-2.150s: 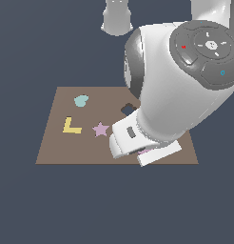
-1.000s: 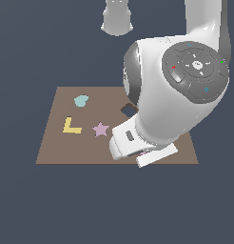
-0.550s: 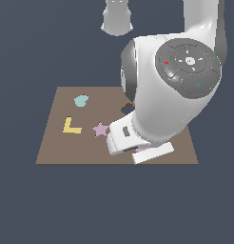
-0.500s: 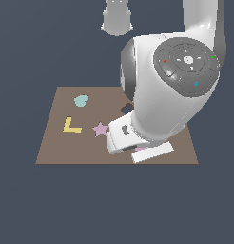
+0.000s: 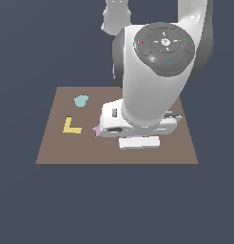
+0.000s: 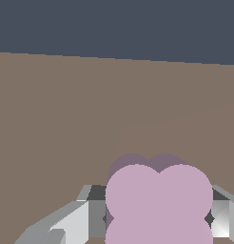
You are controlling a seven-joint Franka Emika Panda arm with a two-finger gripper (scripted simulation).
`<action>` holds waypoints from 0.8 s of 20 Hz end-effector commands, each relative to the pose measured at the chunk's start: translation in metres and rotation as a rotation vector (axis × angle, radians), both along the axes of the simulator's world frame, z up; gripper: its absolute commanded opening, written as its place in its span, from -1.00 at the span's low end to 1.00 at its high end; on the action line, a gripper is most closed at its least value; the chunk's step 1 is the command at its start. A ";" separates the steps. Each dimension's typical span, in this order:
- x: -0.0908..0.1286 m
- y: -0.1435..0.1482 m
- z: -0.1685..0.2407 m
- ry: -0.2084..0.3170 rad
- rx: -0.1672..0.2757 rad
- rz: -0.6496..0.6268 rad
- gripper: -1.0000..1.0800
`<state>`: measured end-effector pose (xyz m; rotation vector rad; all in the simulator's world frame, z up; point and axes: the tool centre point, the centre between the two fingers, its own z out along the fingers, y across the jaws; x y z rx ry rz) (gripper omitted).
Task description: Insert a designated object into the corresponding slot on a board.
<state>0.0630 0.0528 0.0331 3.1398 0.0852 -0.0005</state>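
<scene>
In the wrist view, the pale pink four-lobed designated object sits between my gripper's grey fingers, just above the brown board. The gripper is shut on it. In the exterior view the white hand hangs low over the middle of the board, and the bulky arm hides the fingertips and the designated object. The slot is hidden behind the arm in the exterior view and does not show in the wrist view.
A yellow L-shaped piece and a teal piece lie on the board toward the exterior view's left. A tip of the pink star peeks out beside the hand. The robot base stands behind the board.
The arm has swung toward the exterior view's left over the board with the pink piece. It now covers most of the star and the dark cutout seen earlier.
</scene>
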 end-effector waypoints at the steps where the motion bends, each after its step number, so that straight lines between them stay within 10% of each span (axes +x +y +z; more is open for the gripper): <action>1: -0.010 -0.005 0.001 -0.001 0.000 -0.084 -1.00; 16: -0.078 -0.015 0.006 -0.001 0.000 -0.609 -1.00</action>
